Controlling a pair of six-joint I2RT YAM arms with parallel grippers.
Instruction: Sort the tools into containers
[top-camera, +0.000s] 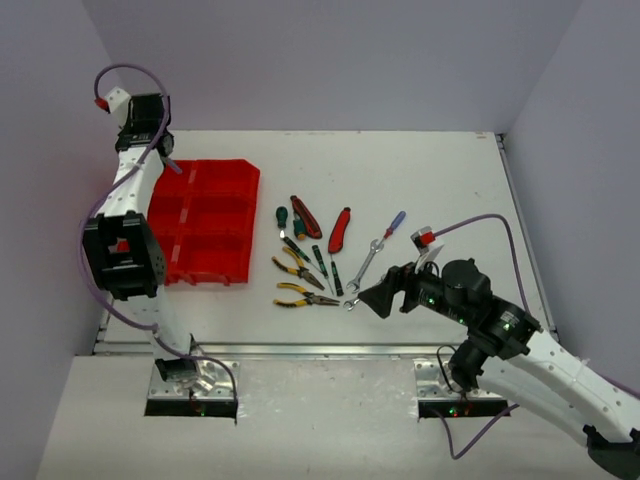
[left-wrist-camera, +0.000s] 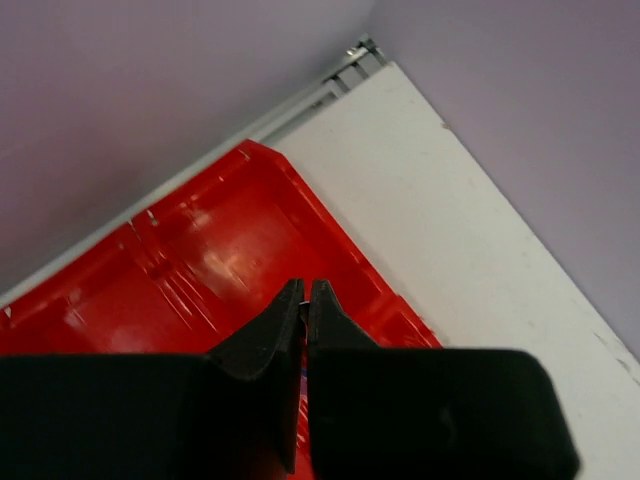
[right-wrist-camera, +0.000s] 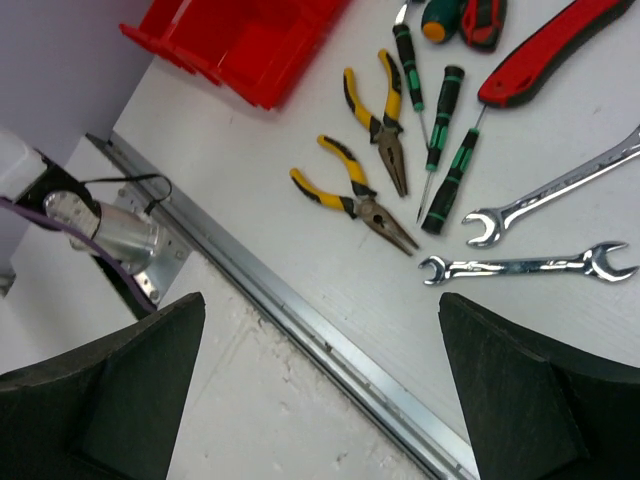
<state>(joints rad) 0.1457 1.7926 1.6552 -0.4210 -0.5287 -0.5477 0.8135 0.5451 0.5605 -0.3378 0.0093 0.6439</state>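
R gripper (top-camera: 364, 297) hangs high over the near part of the table, jaws spread wide, nothing btwn them; in its wrist view the two black fingers (right-wrist-camera: 110, 400) frame the tool spread from either side. Closest to its tips is the short wrench (top-camera: 350, 300), lying flat, w/ the long wrench (top-camera: 366, 262) slanting away just beyond it. Left of those lie two yellow-black pliers (top-camera: 310, 297), noses pointing right, one behind the other, apart. Three slim green-black screwdrivers (right-wrist-camera: 455, 170) sit btwn pliers and wrenches, roughly side by side. Further back are two stubby screwdrivers (top-camera: 282, 216) and two red-handled knives (top-camera: 340, 230), one knife angled just beside the stubby handles. Off to the right, alone, is a thin blue-and-red screwdriver (top-camera: 396, 223). All tools seen, save one in L gripper, lie on the white table (top-camera: 450, 180), outside the red tray (top-camera: 205, 235). Tray sits at the table's left side, well apart from R gripper, near the pliers' handles, split into open compartments. L gripper (left-wrist-camera: 307, 292) is clenched tight, tips together, a thin bluish tool held in them, poised above a tray compartment by the tray's far corner. Along the table's near edge runs a metal rail (right-wrist-camera: 300, 320), w/ the L arm base (right-wrist-camera: 105, 225) and its purple cable (right-wrist-camera: 40, 215) just below it. Plain pale walls (top-camera: 300, 60) close in back and sides.
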